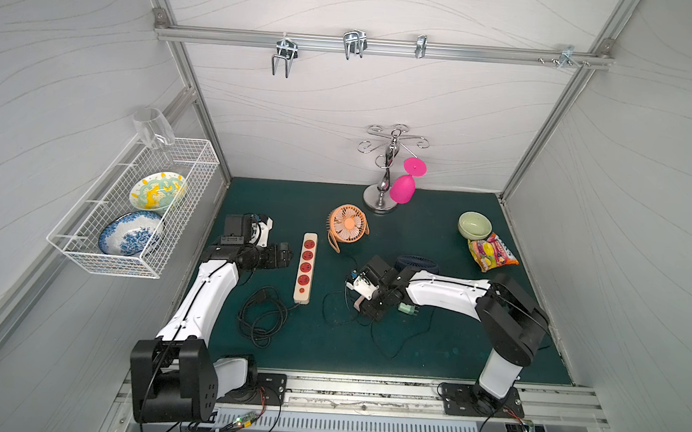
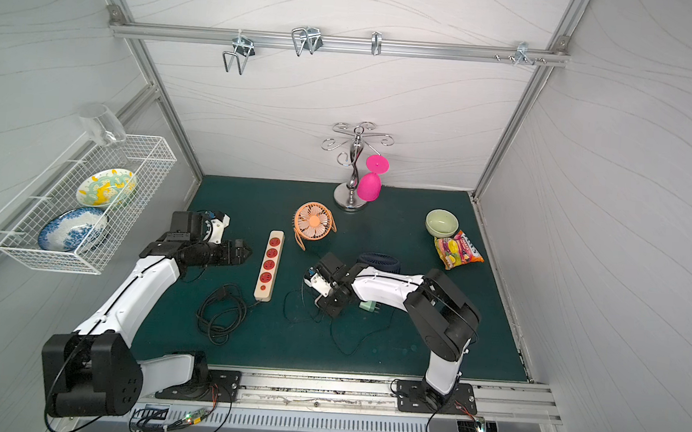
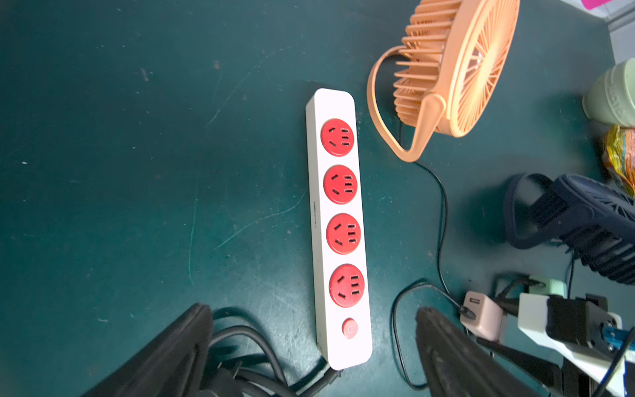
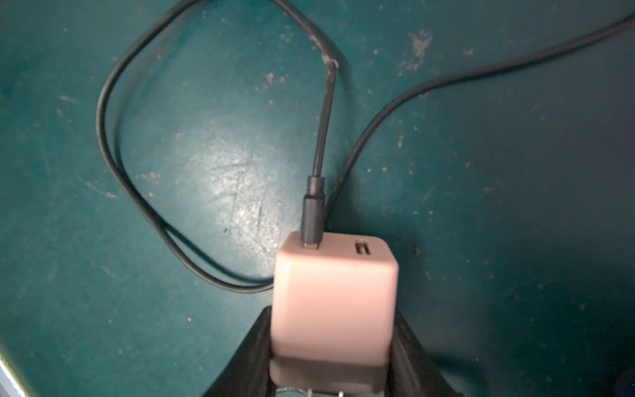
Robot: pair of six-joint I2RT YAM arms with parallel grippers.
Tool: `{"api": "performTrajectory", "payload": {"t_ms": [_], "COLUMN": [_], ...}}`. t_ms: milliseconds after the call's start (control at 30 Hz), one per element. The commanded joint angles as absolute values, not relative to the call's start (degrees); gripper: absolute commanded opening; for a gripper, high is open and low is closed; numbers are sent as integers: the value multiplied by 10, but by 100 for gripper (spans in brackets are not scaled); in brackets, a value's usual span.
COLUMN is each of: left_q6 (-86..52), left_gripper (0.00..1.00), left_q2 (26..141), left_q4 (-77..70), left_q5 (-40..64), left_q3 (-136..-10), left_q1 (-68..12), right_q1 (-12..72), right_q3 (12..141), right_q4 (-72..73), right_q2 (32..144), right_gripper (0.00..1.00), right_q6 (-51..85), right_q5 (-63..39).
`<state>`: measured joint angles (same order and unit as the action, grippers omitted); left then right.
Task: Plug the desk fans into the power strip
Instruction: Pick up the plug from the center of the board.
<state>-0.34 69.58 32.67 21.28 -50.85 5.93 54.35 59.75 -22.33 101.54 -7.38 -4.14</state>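
The orange desk fan [image 1: 348,223] [image 2: 314,222] [image 3: 460,68] stands on the green mat behind the power strip [image 1: 306,267] [image 2: 270,265] [image 3: 338,227], a cream bar with red sockets. The fan's thin black cable [image 4: 319,137] ends in a pink plug adapter [image 4: 335,302] [image 3: 482,318]. My right gripper [image 1: 365,306] [image 4: 333,314] is shut on this adapter, one finger against each side, low over the mat right of the strip. My left gripper [image 1: 285,256] [image 2: 246,251] [image 3: 314,311] hovers open just left of the strip, with nothing between its fingers.
A dark blue fan [image 1: 418,264] and a green adapter [image 1: 406,309] lie by my right arm. The strip's coiled black cord [image 1: 262,311] sits in front. A green bowl [image 1: 475,225], snack bag [image 1: 492,252], glass stand [image 1: 382,186] and wire basket [image 1: 197,173] border the mat.
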Motion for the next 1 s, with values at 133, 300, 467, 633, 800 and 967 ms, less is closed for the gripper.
{"api": "performTrajectory", "payload": {"t_ms": [133, 300, 467, 633, 800, 967], "left_q6": [76, 176, 251, 376, 532, 608], "left_gripper": [97, 97, 95, 95, 97, 97], "left_q2": [711, 760, 764, 736, 705, 706], "left_q4": [382, 451, 507, 555, 638, 705], "left_q5": [265, 291, 379, 455, 477, 514], "left_q3": [-609, -699, -720, -708, -711, -736], "left_q1": [61, 61, 60, 33, -30, -78], "right_q1": [538, 529, 526, 513, 498, 497], "right_q3": [583, 602, 623, 634, 642, 647], "right_q4": [-251, -283, -314, -305, -260, -231], "right_q2": [930, 898, 878, 870, 859, 856], "right_gripper": [19, 19, 19, 18, 17, 17], "right_q6": [-130, -154, -186, -235, -249, -265], "right_q5": [-63, -90, -116, -127, -190, -217]}}
